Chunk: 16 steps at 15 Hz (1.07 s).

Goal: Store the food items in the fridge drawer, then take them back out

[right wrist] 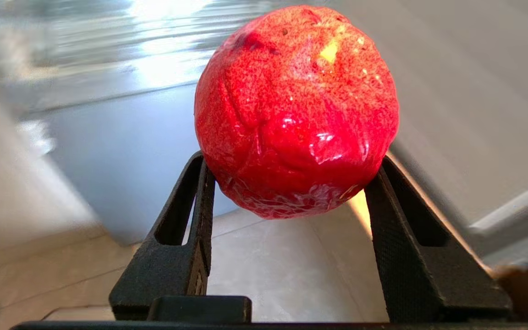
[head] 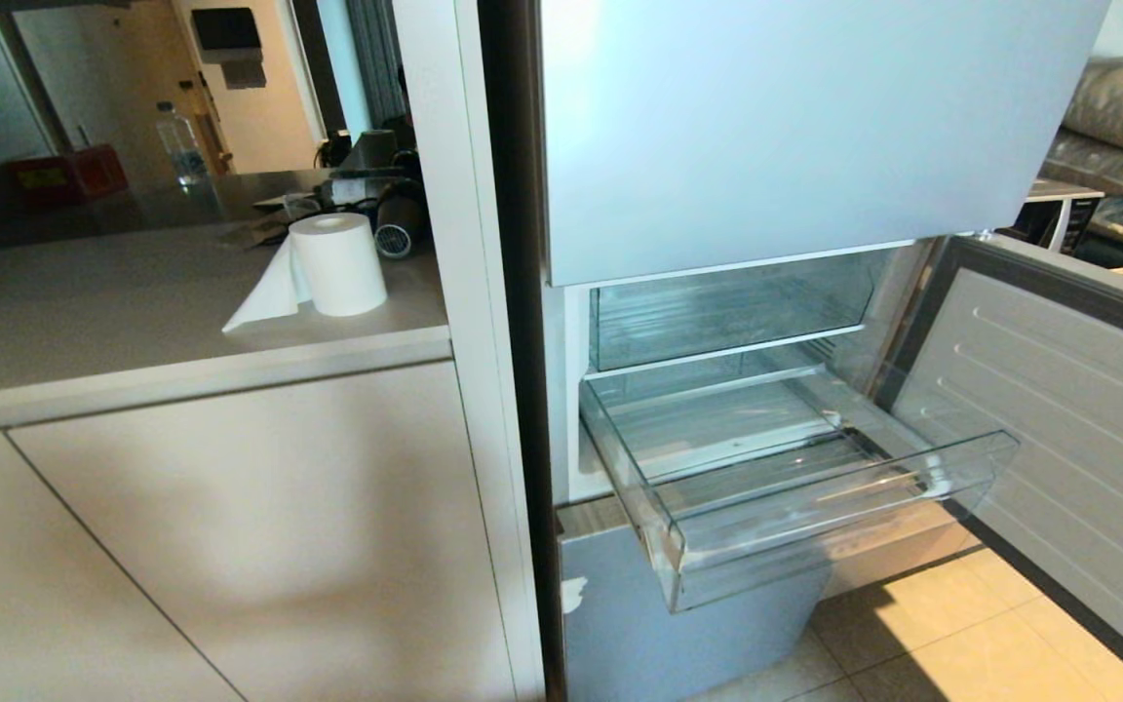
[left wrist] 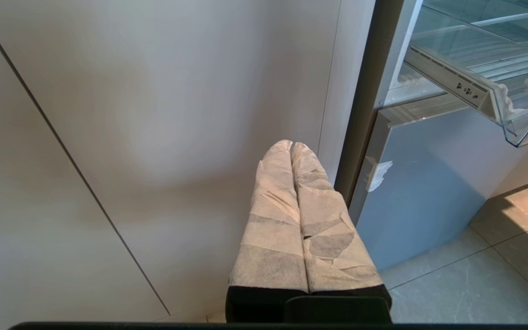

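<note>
Right gripper (right wrist: 291, 183) grasps one red food item (right wrist: 296, 110): two black fingers (right wrist: 190, 229) partly spread, pressing the lump's lower sides, nothing else held. Left gripper (left wrist: 291, 146) clenched, its two wrapped fingers (left wrist: 273, 220) pressed flat together, holding nothing.

Head view: neither gripper visible. One fridge (head: 815, 136) with pale silvery-blue front, lower door (head: 1059, 409) swung open to the right. Two clear bins: upper bin (head: 727, 312) pushed in, one fridge drawer (head: 815, 507) below it pulled out over the floor (head: 961, 634). No food seen inside the drawer from here; ribbed bottom visible. Left of the fridge, one bench (head: 133, 322) with one paper towel roll (head: 337, 263), loose sheet trailing off it. Farther back, one water bottle (head: 181, 141) and one red box (head: 69, 175). White cabinet fronts (head: 230, 546) under the bench.

Left wrist view: left gripper low, in front of the white cabinet front (left wrist: 154, 114), just beside the fridge's lower blue front (left wrist: 429, 192). Drawer (left wrist: 497, 68) pulled out, up and off to the side, well apart from the gripper. Tiled floor (left wrist: 475, 275) below.

Right wrist view: food item fills the middle, shiny wrinkled skin with one small yellowish spot near the top. Background blurred; tiled floor (right wrist: 291, 266) below, blue-grey fridge front (right wrist: 122, 151) behind. Cannot tell how near the drawer is.
</note>
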Available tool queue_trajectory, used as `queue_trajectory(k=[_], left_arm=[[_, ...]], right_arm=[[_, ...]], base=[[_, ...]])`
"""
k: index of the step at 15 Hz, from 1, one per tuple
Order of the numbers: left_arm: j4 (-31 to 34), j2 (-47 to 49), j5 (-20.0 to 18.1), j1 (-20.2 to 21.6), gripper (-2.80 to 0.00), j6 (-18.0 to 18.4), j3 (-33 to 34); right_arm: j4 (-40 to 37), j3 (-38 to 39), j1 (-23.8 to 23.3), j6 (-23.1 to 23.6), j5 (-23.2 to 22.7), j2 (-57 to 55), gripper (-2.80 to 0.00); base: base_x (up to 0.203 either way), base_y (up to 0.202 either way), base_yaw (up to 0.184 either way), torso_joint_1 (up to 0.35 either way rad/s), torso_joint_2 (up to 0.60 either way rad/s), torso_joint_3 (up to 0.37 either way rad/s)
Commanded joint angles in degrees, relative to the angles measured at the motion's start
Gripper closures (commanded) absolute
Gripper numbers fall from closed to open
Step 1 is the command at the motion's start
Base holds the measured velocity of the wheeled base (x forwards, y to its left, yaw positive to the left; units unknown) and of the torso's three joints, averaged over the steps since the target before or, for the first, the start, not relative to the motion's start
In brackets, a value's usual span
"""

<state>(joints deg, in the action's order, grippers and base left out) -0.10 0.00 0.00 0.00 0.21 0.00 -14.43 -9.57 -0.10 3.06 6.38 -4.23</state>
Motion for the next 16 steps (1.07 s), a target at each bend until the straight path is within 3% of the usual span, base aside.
queue_trajectory(k=[1,3,5,11,16], left_arm=[[-0.08,0.09,0.0,0.0,0.0,-0.03,0.09],[0.01,0.0,0.0,0.0,0.0,-0.03,0.09],[0.01,0.08,0.0,0.0,0.0,-0.03,0.09],[0.01,0.01,0.0,0.0,0.0,-0.02,0.09],[0.01,0.08,0.0,0.0,0.0,0.04,0.09]], right_arm=[[1.17,3.84,-0.07,-0.07,-3.18,4.23,0.0],[5.44,6.36,-0.08,-0.09,-4.88,4.23,0.0],[15.66,8.69,-0.08,0.25,-5.45,4.23,0.0],[13.99,9.66,-0.08,0.72,-5.85,4.23,0.0],[13.99,9.66,-0.08,0.75,-5.88,4.23,0.0]], base=[[0.0,0.0,0.0,0.0,0.0,0.0],[0.0,0.0,0.0,0.0,0.0,0.0],[0.0,0.0,0.0,0.0,0.0,0.0],[0.0,0.0,0.0,0.0,0.0,0.0],[-0.002,0.005,-0.153,0.001,0.0,0.001]])
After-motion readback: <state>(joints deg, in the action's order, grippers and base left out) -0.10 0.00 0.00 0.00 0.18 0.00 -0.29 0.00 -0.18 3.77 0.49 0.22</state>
